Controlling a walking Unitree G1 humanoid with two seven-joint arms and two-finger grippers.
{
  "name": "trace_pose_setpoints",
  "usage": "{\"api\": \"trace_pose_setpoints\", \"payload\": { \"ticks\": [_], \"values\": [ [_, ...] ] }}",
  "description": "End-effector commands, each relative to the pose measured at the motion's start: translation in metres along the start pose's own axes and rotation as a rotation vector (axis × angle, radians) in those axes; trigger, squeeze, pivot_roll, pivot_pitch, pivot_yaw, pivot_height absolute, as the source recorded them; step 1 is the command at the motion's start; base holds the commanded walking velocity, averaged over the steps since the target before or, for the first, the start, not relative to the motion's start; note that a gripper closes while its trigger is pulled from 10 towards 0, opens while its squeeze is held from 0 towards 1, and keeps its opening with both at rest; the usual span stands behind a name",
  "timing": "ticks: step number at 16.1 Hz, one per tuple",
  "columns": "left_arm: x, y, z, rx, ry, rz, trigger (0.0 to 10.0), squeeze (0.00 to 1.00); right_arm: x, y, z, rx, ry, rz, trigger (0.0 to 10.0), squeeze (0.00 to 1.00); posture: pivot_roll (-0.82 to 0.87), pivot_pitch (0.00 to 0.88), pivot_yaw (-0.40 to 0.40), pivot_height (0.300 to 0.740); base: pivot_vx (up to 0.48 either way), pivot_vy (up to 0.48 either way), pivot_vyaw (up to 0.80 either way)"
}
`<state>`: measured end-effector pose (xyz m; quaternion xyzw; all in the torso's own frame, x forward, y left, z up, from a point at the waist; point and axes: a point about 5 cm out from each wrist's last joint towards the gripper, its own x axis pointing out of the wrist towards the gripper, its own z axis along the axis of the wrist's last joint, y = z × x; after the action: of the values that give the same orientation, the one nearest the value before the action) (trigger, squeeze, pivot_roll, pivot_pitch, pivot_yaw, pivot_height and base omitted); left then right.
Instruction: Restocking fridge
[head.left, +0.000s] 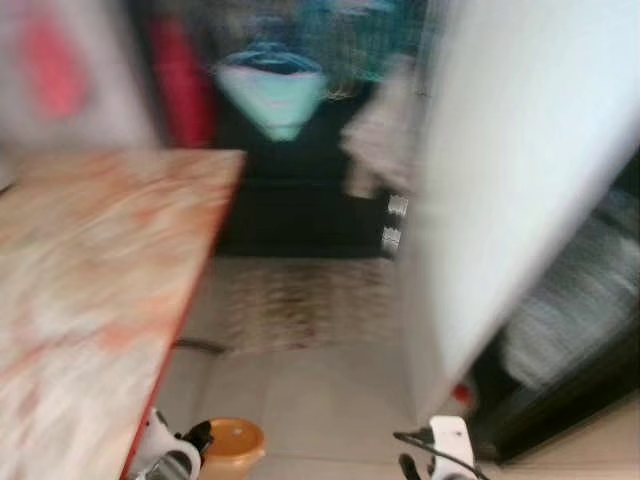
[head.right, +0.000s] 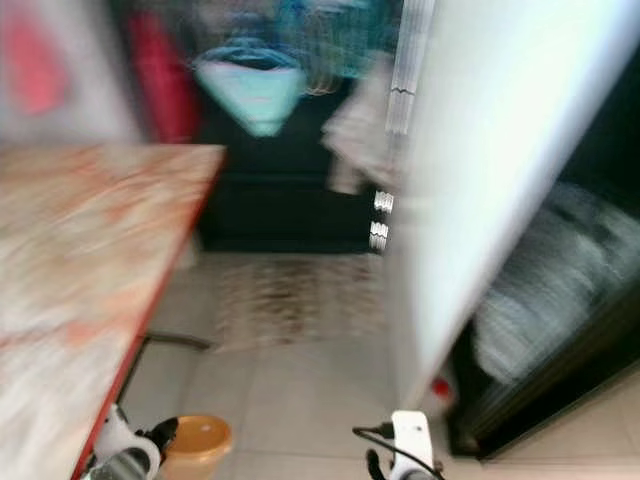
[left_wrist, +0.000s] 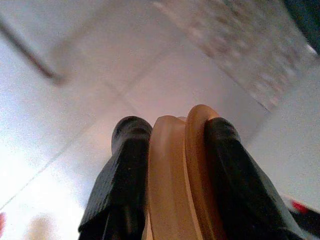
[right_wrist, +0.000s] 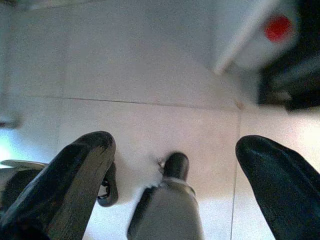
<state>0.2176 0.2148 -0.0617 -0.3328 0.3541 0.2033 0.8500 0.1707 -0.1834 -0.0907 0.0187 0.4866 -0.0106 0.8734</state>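
My left gripper (left_wrist: 172, 180) is shut on an orange-tan round lid or container (left_wrist: 177, 185), its edge pinched between both black fingers (left_wrist: 125, 170). In the head views that orange thing (head.left: 232, 445) hangs low at the bottom left, over the floor beside the table. My right gripper (right_wrist: 175, 175) hangs open above the pale floor tiles with nothing between its fingers (right_wrist: 80, 175); its white wrist (head.left: 448, 445) shows at the bottom right. The white fridge door (head.left: 510, 170) stands open on the right, with the dark fridge interior (head.left: 575, 320) behind it. The head views are blurred.
A marbled table with a red edge (head.left: 100, 290) fills the left. A patterned mat (head.left: 300, 300) lies on the tiled floor ahead, in front of a dark cabinet (head.left: 290, 215). A red-capped thing (right_wrist: 277, 27) sits low by the fridge's foot.
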Motion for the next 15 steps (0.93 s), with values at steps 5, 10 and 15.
{"api": "trace_pose_setpoints", "payload": {
  "ticks": [5,10,15],
  "values": [
    [-0.0018,0.0074,-0.0042,0.015,0.018,0.015,10.0,0.0,0.0001,0.0017,-0.0015,0.001,0.009,0.001,10.0,0.0,0.02,0.0,0.038,0.74,0.0,0.0,0.0],
    [-0.0019,0.0073,-0.0051,0.022,0.022,0.012,10.0,0.0,0.0001,0.0017,-0.0015,-0.003,0.01,0.003,10.0,0.0,0.02,0.0,0.037,0.74,0.0,0.0,0.0],
    [-0.0019,0.0074,-0.0042,0.085,0.018,0.013,10.0,0.0,0.0001,0.0016,-0.0015,-0.002,0.01,0.003,10.0,0.0,0.02,0.0,0.037,0.74,0.0,-0.189,-0.32]
  ]
}}
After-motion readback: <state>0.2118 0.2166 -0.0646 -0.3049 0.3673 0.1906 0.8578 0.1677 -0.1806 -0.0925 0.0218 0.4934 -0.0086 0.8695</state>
